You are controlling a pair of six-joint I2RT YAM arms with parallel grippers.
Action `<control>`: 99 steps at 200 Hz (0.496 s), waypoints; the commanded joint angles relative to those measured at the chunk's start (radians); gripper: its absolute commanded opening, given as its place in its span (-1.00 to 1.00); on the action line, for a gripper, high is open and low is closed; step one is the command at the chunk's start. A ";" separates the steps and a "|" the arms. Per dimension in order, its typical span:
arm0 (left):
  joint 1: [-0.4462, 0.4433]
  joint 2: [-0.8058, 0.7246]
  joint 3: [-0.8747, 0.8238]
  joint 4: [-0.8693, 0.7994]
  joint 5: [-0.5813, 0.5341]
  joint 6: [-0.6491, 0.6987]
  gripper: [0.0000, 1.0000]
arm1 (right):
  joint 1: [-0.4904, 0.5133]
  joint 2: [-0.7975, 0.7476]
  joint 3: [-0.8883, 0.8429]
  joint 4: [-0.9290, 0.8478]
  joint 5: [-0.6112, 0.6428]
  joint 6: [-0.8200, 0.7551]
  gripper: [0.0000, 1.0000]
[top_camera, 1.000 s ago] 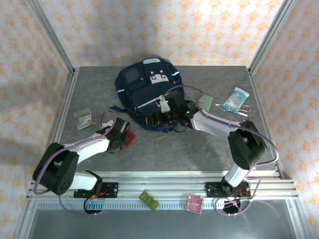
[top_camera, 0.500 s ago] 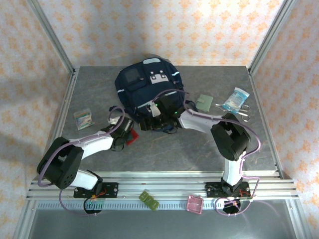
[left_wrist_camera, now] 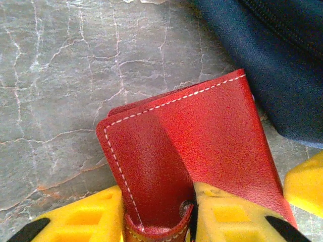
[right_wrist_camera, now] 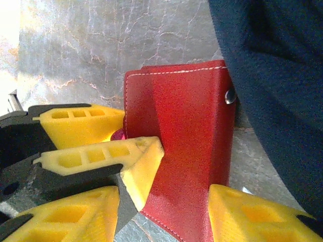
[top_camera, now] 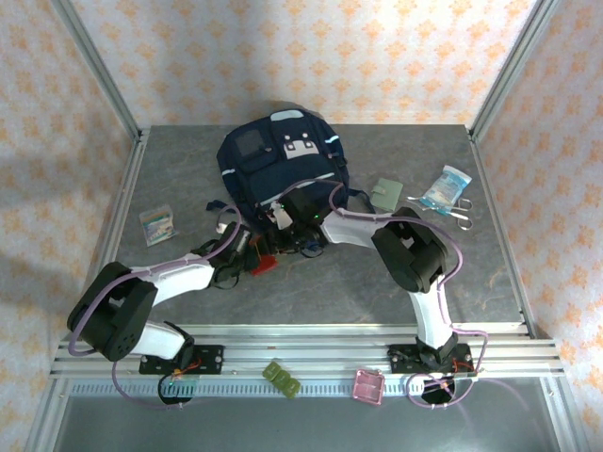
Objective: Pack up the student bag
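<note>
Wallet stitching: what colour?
White, on the red wallet; the left wrist view shows it best.

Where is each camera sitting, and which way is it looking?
Top camera: fixed above and behind the arms, looking down on the table and student bag; both arms show, bases at the bottom edge.
Left wrist camera: rides the left arm, looking past the yellow left jaws at a red wallet.
Right wrist camera: rides the right arm, looking past the right jaws at that wallet; the left jaws show too.
Shared: both wrist views see the wallet beside the bag.
</note>
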 commanded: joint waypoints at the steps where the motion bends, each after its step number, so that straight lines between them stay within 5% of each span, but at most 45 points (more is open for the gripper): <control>1: -0.016 0.012 -0.034 -0.102 0.060 0.014 -0.42 | -0.002 0.046 0.025 -0.048 0.091 0.029 0.01; 99: -0.017 -0.052 -0.055 -0.189 0.036 -0.015 -0.42 | 0.004 -0.073 -0.076 -0.103 0.194 0.059 -0.01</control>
